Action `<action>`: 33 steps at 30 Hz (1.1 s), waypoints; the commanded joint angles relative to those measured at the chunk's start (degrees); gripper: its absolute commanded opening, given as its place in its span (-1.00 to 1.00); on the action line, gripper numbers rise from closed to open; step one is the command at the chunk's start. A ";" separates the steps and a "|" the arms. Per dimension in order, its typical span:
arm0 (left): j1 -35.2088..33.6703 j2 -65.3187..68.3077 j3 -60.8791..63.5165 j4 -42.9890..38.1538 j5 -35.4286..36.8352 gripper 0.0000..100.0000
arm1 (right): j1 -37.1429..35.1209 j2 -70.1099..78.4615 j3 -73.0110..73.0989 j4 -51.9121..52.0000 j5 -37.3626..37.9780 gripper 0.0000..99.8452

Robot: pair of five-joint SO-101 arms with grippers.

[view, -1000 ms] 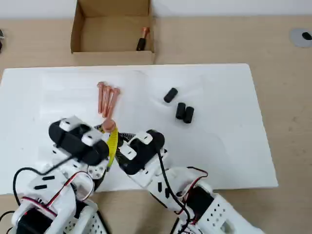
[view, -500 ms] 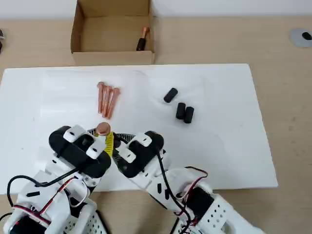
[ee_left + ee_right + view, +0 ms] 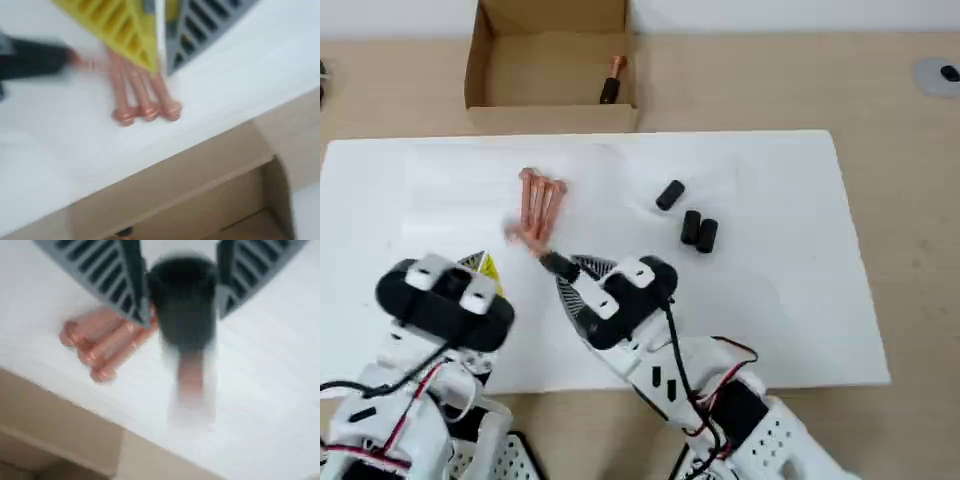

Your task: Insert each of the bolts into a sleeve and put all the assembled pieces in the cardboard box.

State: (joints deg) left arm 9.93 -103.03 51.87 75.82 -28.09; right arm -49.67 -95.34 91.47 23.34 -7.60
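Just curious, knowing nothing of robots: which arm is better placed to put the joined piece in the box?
Right: the right gripper clamps the sleeve with a bolt in it; the left gripper holds nothing.

three loose bolts (image 3: 541,198) bunched together on the one white mat (image 3: 790,320), and you can count the heads: one, two, three. three bare sleeves (image 3: 691,227) further along, one on its own and two side by side. a fourth sleeve (image 3: 182,300) sits between the right gripper (image 3: 181,310) fingers, with a fourth bolt (image 3: 191,375) poking out of it. that's one joined pair out here. one cardboard box (image 3: 480,70) at the back, and one assembled piece (image 3: 612,82) in it.
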 commanded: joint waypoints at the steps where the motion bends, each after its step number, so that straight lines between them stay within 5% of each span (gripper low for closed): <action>1: -3.16 0.04 -2.02 -0.97 -0.26 -0.93 | 1.01 -0.84 -4.88 -0.97 0.18 -0.98; 9: -11.96 -0.04 -1.49 -7.56 -0.18 -0.84 | 1.01 -0.75 -4.97 -0.88 0.18 -0.98; 15: -26.02 0.40 3.25 -13.27 4.92 -0.83 | 1.19 -0.84 -6.81 3.43 0.18 -0.98; 22: -40.70 11.03 12.75 -11.43 11.78 -0.69 | 10.77 -0.31 -15.96 16.18 0.09 -0.98; 29: -40.79 35.38 0.70 -9.85 17.93 -0.70 | 18.24 -0.31 -22.64 24.00 0.09 -0.98; 33: -35.25 48.66 -10.46 -1.14 18.37 -0.70 | 18.59 -0.22 -24.57 27.25 0.09 -0.98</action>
State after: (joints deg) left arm -29.19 -63.12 50.99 69.67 -10.24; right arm -32.18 -95.60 70.73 48.75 -7.60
